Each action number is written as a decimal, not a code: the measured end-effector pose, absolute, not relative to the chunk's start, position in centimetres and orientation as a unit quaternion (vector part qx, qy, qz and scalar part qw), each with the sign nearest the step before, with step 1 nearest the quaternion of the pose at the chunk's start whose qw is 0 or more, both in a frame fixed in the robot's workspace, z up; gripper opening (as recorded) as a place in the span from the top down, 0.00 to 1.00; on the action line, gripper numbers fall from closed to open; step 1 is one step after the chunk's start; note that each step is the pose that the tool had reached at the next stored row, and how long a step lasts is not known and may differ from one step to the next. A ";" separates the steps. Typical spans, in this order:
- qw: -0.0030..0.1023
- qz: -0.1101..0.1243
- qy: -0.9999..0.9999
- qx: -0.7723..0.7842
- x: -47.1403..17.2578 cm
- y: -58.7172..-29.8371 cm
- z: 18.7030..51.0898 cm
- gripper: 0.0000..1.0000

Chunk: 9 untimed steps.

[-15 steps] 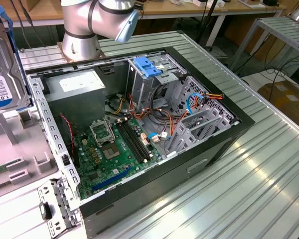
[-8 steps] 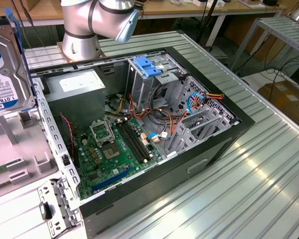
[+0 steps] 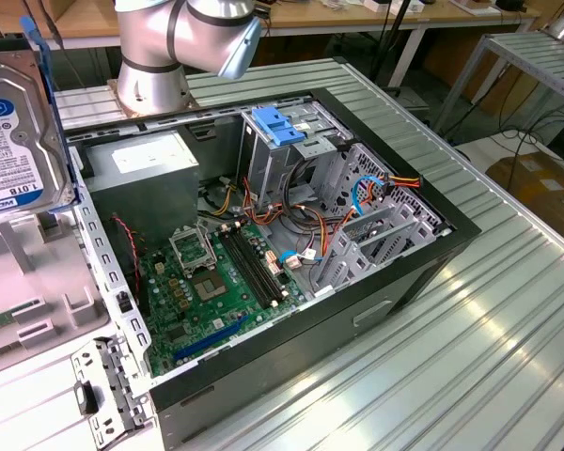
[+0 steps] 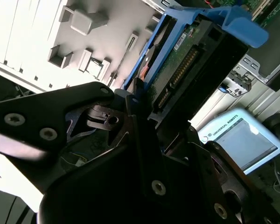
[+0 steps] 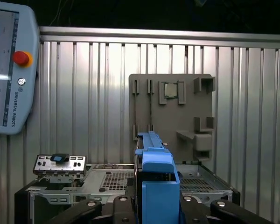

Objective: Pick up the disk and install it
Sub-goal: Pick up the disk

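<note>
Claw: closed on the disk; in the second wrist view the claw (image 4: 139, 105) clamps the drive's near end, with a black finger (image 4: 135, 114) pressed to its edge.
Disk: the disk (image 4: 191, 51) is carried in the claw and rests on nothing; its circuit-board side and connector row face this camera.
Long axis: it runs straight out from the claw, with the blue tab (image 4: 240, 23) at the far end. In the first wrist view the drive is edge-on, its blue rail rising between the 2 finger linkages.
Below the disk: in the exterior view the drive hangs at that view's left edge, above the grey tray (image 3: 28, 272) and apart from it.
Case: the open computer case (image 3: 395, 282) lies on its side on the ribbed metal counter (image 3: 489, 357), just beside the tray, toward the exterior view's right.
Drive cage: the metal cage with the blue bracket (image 3: 277, 125) stands at the case's far side, near the arm's base (image 3: 155, 56).
Key relation: the cage lies well apart from the held disk, toward the exterior view's right and lower. I cannot tell whether the drive's long axis lines up with the cage's slot.
Progress: my judgement is that the pick is done and the install is not.
Arm: 1 only.
Farthest: the teach pendant (image 5: 9, 70) lies on the counter.
</note>
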<state>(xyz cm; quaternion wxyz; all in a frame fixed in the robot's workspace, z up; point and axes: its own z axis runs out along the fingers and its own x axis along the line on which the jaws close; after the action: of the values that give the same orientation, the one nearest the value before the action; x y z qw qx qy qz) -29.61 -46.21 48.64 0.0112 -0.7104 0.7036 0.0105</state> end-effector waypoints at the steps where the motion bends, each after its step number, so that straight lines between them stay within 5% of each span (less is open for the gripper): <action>1: 0.011 0.010 0.704 -0.710 -29.5 -46.3 48.6 0.64; 9: 0.011 0.010 0.704 -0.710 -28.9 -46.9 48.6 0.64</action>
<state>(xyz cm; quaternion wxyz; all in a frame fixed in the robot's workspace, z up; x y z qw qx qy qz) -28.85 -46.88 48.63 0.0112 -0.7105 0.7036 0.0105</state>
